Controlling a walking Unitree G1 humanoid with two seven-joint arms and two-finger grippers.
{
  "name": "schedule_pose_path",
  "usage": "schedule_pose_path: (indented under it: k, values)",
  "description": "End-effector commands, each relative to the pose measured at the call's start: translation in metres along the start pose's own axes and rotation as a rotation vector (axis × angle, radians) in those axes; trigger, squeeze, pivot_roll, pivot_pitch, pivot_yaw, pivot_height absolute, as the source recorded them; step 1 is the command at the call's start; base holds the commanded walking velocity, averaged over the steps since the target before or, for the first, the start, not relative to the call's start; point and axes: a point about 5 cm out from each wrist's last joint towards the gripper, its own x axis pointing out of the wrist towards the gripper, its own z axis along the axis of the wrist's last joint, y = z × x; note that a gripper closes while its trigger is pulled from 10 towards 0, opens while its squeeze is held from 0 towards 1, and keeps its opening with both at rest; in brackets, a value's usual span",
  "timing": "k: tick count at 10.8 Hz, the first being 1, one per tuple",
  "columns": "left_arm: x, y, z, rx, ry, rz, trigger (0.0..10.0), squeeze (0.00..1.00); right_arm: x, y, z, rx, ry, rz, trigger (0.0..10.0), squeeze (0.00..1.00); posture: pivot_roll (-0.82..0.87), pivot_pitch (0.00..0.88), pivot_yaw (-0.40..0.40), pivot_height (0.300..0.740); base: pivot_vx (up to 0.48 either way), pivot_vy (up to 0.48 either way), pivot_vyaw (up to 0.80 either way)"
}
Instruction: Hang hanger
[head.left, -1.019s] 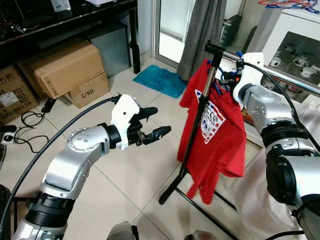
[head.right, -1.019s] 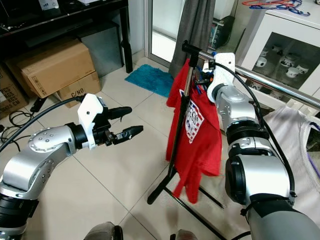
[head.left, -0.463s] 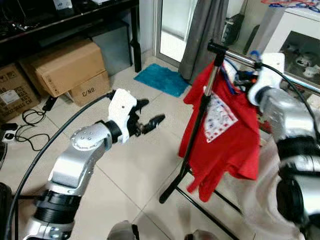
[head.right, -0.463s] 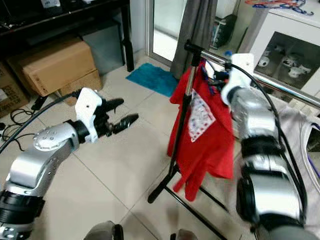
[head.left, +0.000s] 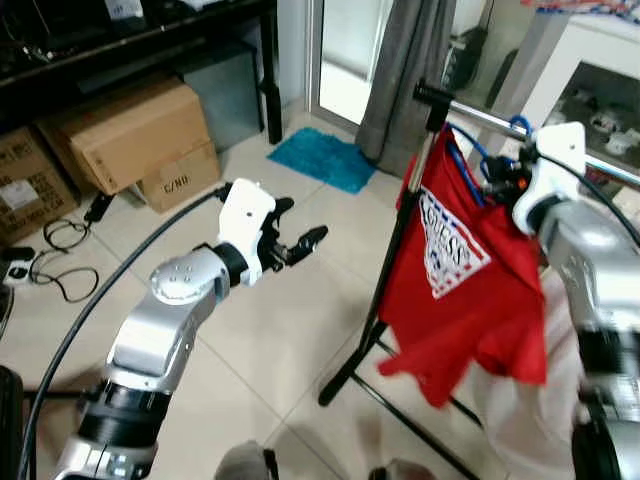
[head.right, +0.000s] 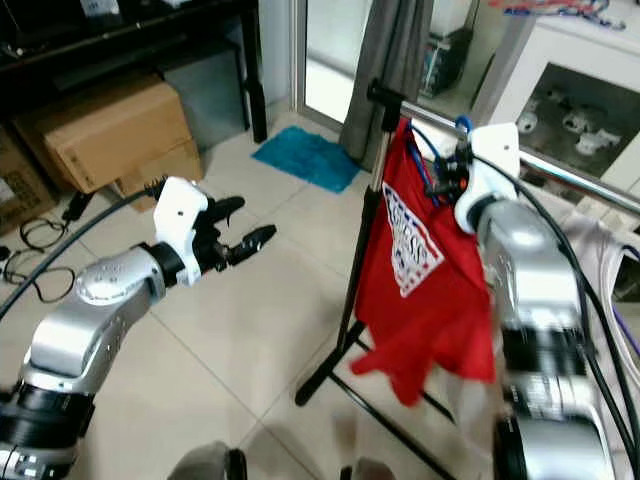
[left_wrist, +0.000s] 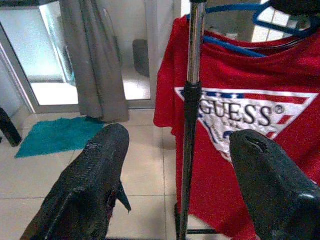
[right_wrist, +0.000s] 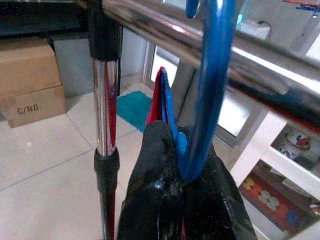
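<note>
Since a sec ago my right gripper (right_wrist: 175, 200) has carried the hanger (right_wrist: 207, 95) further along the rail (right_wrist: 200, 47) — the red shirt (head.left: 465, 280) now hangs past the rack post (head.left: 395, 240) instead of wrapped round it, and its hem flares out as if swinging. Left gripper (head.left: 297, 240) has pulled back a little toward the boxes (head.left: 130, 140); its fingers are spread, holding nothing.

Right gripper is clenched on the blue hanger at the base of its hook. In the right wrist view the hook rises in front of the rail and its tip curls over the top, but I can't tell if it's truly seated or just leaning there.

Risks, as I judge them:
- If I let go before the hook is fully over, hanger + shirt drop to the tiles. Cause: hook tip only resting against the rail, not round it.
- Shirt looks mid-swing, so its pull could twist the hook off the rail as I release.
- The hang spot is close to the rail's capped end by the post — a sideways nudge while I back out could slide the hook off that end.
- My fingers sit tight against the shirt's collar; opening too little and retreating could snag cloth and drag the lot with me.
</note>
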Motion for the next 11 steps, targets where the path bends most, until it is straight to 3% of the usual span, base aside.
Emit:
schedule_pose_path:
  k: [1,4,7,8,11]
  values:
    - [-0.001,0.001,0.0,0.017,0.003,0.013,10.0,0.0,-0.005,0.002,0.009,-0.002,-0.035,-0.002,0.0,0.0,-0.04,0.0,-0.02,0.74,0.0,0.0,0.0]
    - [-0.004,0.003,-0.004,0.01,0.01,0.04,10.0,0.0,-0.024,0.013,-0.01,0.024,-0.015,-0.018,0.0,0.0,-0.03,0.0,-0.032,0.74,0.0,0.0,0.0]
    - [-0.003,0.006,-0.004,0.019,0.017,0.047,10.0,0.0,-0.028,0.019,-0.021,0.042,0.024,-0.014,0.0,0.0,-0.03,0.0,-0.027,0.74,0.0,0.0,0.0]
    - [-0.003,0.006,-0.004,0.015,0.016,0.051,10.0,0.0,-0.029,0.024,-0.027,0.024,0.048,0.005,10.0,0.0,-0.03,0.0,-0.027,0.74,0.0,0.0,0.0]
    - [-0.009,0.005,-0.016,-0.005,0.042,0.073,10.0,0.0,-0.034,0.043,-0.048,0.014,0.106,0.06,10.0,0.0,-0.02,0.0,-0.035,0.74,0.0,0.0,0.0]
